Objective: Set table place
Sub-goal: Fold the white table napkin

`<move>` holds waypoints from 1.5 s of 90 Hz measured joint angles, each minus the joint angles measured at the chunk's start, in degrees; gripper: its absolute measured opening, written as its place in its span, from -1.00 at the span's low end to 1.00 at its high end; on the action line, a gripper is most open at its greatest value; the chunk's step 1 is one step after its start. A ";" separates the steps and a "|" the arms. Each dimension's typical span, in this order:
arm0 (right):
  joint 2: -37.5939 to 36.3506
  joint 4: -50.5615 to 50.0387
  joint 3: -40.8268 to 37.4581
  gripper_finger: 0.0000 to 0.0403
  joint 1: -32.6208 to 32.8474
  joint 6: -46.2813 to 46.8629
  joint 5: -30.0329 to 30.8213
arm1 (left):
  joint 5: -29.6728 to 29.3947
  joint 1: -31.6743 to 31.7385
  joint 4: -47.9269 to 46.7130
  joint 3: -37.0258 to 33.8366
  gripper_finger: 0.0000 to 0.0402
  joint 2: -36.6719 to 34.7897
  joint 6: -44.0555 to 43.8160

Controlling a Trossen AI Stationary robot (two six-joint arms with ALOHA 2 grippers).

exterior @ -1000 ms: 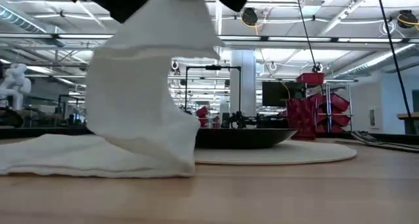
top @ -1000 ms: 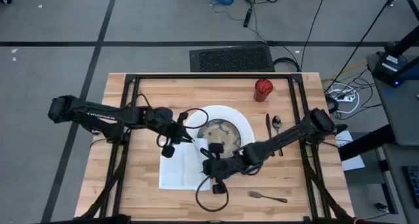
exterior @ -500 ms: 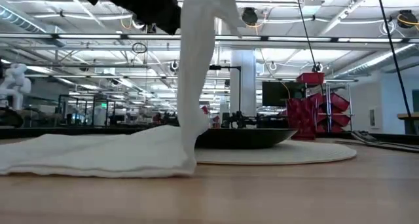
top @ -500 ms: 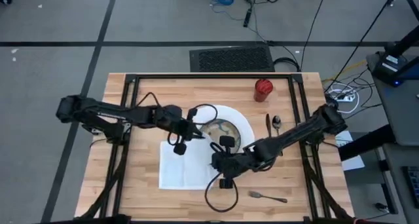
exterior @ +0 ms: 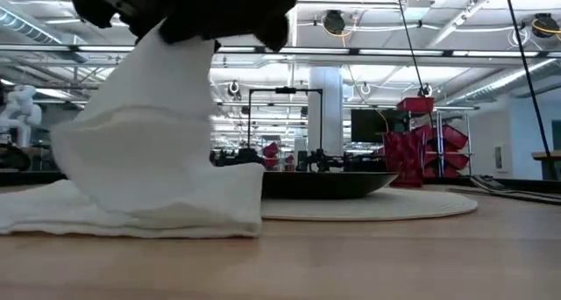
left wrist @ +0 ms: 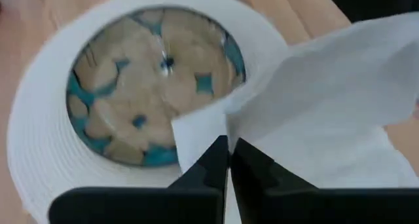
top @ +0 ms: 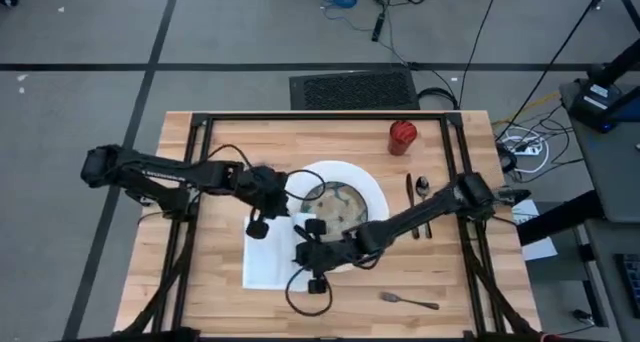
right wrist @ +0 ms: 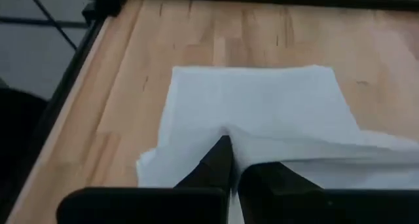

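Your napkin (top: 272,254) lies on the table (top: 230,142) at about seven o'clock from the plate (top: 372,197), its right edge lifted off the wood. Both grippers pinch that raised cloth: the left gripper (left wrist: 228,152) grips it at the plate's nine o'clock, the right gripper (right wrist: 229,153) at the plate's eight o'clock. The bowl (top: 336,204) sits on the plate. At two o'clock you have the red cup (top: 402,136).
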 joint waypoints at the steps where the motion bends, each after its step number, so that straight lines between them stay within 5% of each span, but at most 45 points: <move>1: 0.36 0.36 0.00 -1.00 -0.08 0.00 -0.13 | 0.00 0.00 -0.30 0.00 -1.00 0.00 0.00; 61: 8.06 11.39 0.00 -0.98 -3.80 -0.07 -0.17 | -5.79 0.02 -4.49 -4.48 -1.00 0.39 -1.95; 83: 8.15 13.04 0.00 -0.64 -4.01 -0.44 -1.90 | -6.37 0.02 -7.93 -4.22 -0.83 0.39 -7.48; 107: 8.15 15.64 0.00 -0.23 -4.46 -0.41 -1.40 | -11.61 0.00 -22.97 3.80 -0.51 0.39 -14.52; 135: 7.19 15.12 -0.01 -0.12 -4.83 -3.22 -0.94 | -10.91 -2.41 -39.66 10.67 -0.49 0.39 -24.33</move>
